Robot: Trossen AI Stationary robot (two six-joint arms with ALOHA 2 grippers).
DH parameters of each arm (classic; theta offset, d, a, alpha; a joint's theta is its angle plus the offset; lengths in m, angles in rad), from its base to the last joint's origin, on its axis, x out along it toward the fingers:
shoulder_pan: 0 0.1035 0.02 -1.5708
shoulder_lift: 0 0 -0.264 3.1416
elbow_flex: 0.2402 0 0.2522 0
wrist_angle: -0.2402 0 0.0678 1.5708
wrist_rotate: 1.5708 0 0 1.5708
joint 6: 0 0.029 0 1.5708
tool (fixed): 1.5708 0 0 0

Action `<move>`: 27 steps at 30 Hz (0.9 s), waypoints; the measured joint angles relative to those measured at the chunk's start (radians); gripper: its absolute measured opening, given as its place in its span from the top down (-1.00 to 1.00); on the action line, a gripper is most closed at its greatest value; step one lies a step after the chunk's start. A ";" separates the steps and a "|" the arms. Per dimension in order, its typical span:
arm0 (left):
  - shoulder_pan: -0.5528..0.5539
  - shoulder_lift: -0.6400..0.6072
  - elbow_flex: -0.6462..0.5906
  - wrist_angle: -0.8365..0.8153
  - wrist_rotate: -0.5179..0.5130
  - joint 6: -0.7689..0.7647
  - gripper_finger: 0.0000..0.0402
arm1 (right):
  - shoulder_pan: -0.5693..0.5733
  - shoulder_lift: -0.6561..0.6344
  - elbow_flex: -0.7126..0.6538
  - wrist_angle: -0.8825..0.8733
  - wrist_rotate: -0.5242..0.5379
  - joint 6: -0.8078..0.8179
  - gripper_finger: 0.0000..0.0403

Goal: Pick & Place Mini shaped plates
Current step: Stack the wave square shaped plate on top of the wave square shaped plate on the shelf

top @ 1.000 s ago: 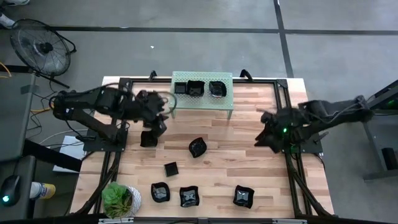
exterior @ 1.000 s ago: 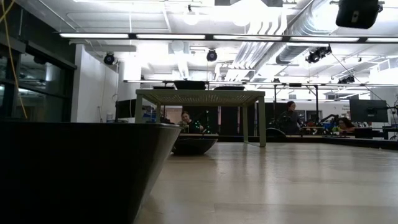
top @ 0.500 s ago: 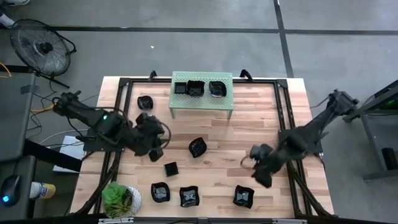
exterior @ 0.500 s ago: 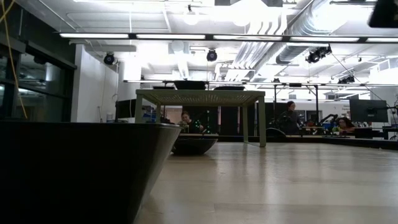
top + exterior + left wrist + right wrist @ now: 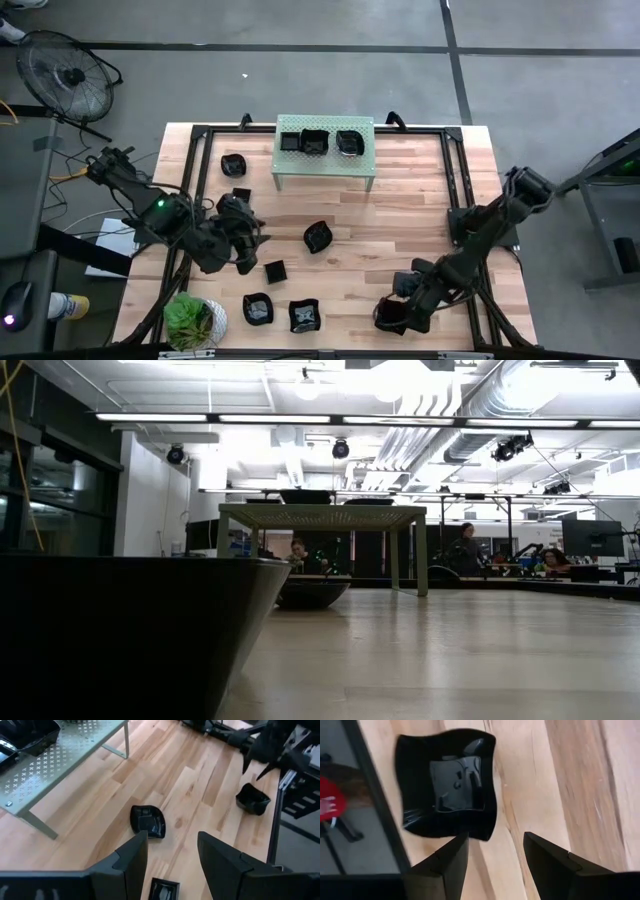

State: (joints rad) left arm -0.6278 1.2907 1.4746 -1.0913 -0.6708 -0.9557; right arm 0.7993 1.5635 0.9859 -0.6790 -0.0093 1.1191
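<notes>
Right gripper (image 5: 392, 313): low over the near right part of the table, just above a wavy-edged black plate (image 5: 447, 785). In the right wrist view its two dark fingers (image 5: 445, 865) stand apart with bare wood between them. It holds nothing, and the plate lies just ahead of the fingertips, not between them.
Left gripper (image 5: 243, 262): over the left middle of the table, beside a small square plate (image 5: 275, 271). In the left wrist view its fingers (image 5: 132, 862) are spread, nothing is between them, and I cannot tell that they touch anything.
Plate at the centre: one wavy black plate (image 5: 148, 821) lies flat on the wood in front of the left fingers, between them and the shelf.
Plates on the shelf: three black plates (image 5: 318, 143) stand in a row on top of the pale green perforated shelf (image 5: 362, 160) at the far side.
Plates at the far left: one rounded plate (image 5: 234, 164) and one small square plate (image 5: 240, 195) lie left of the shelf.
Plates at the near edge: two plates (image 5: 280, 312) lie side by side on the table (image 5: 400, 215), right of a green plant (image 5: 188, 318).
Low view: one dark plate wall (image 5: 130, 630) fills the left side, close to the camera; the shelf and another plate (image 5: 312, 592) under it show farther off.
</notes>
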 joint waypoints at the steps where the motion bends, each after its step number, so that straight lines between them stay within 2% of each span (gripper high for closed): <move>1: -0.005 0.000 0.000 0.000 -0.009 -0.006 0.16 | 0.000 0.016 0.000 0.006 0.000 -0.006 0.08; 8: -0.017 0.000 0.000 0.003 -0.025 -0.023 0.16 | 0.000 0.086 0.000 0.059 0.005 -0.045 0.08; 19: -0.014 0.000 0.000 0.005 -0.032 -0.022 0.16 | 0.000 0.101 0.000 0.106 0.070 -0.046 0.08; 27: -0.014 0.001 0.000 0.005 -0.032 -0.019 0.16 | 0.000 0.117 0.000 0.125 0.067 -0.055 0.22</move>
State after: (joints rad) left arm -0.6422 1.2915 1.4750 -1.0859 -0.7025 -0.9750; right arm 0.7994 1.6809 0.9855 -0.5543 0.0579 1.0636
